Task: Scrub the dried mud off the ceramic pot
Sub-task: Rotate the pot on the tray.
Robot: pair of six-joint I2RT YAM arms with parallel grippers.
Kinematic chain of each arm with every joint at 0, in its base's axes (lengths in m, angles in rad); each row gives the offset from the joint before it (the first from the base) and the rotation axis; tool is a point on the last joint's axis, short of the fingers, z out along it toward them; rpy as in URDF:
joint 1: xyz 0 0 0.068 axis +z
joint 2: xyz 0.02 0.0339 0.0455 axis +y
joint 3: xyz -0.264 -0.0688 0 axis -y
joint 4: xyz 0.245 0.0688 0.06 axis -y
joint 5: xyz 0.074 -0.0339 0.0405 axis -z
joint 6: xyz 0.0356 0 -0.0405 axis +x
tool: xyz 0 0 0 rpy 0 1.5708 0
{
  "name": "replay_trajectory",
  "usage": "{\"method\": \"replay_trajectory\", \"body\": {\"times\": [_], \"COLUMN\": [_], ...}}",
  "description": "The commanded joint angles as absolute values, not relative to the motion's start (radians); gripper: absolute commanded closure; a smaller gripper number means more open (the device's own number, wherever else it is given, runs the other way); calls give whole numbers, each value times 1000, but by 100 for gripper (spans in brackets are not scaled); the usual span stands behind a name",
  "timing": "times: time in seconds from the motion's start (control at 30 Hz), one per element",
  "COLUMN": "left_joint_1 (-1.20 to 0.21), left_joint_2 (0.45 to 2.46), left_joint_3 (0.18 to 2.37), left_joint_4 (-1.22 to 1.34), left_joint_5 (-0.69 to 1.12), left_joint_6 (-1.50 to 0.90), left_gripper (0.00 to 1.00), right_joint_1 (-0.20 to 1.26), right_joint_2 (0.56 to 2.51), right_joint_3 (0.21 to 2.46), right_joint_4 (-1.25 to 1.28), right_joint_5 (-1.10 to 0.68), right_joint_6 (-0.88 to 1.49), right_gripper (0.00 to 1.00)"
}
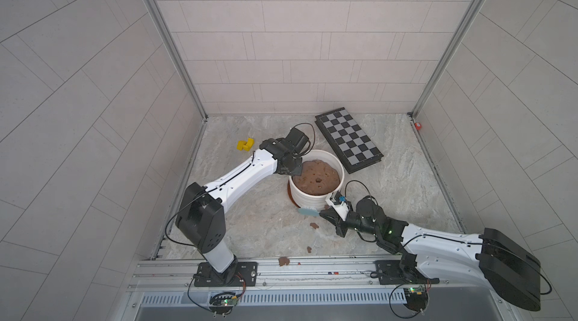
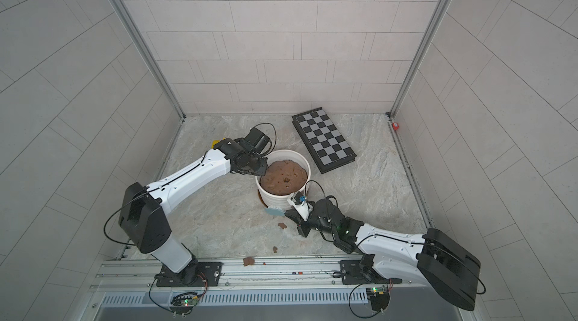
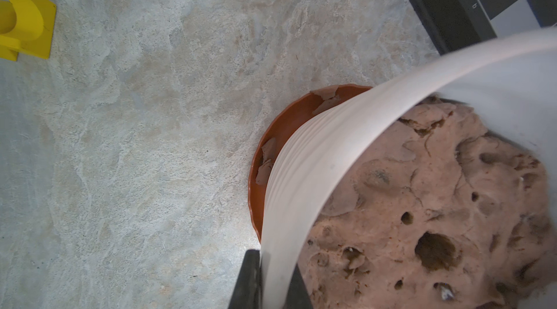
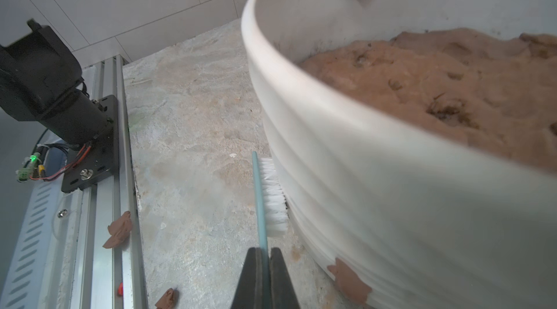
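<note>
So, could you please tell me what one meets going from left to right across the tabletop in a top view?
Yellow block → ceramic pot → small red object. Chessboard and brush overlap the pot, so omitted.

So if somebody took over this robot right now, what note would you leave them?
Left gripper: shut on the pot rim, steadying it.
Right gripper: shut on the brush handle; bristles against the pot's ribbed wall.
The pot stands in a saucer on the table.
Done: mud flakes lie on the table, the rail and in the saucer.
Left: one mud patch low on the wall near the brush; the far side is hidden.
</note>
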State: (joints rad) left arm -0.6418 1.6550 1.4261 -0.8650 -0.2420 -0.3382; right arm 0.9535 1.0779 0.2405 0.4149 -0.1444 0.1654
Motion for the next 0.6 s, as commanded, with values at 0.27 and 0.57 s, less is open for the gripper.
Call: {"method": "replay_trajectory", "body": {"times": [0.27,0.57], "left_joint_1": [-621,-582], "left_joint_2": [1681,1691], "left_joint_3": [1438,1459], "left_joint_4": [-881,-877], "left_joint_5": [-110,-63], "left_joint_6": [-199,-73], "left_gripper": [96,99], "right_joint_1": [977,976], "right_joint_2": [1102,1094], "right_joint_3": [215,221], "right_joint_4": [663,695], "right_joint_5": [-507,-533], "right_joint_6": [306,317], "right_gripper": [100,100]}}
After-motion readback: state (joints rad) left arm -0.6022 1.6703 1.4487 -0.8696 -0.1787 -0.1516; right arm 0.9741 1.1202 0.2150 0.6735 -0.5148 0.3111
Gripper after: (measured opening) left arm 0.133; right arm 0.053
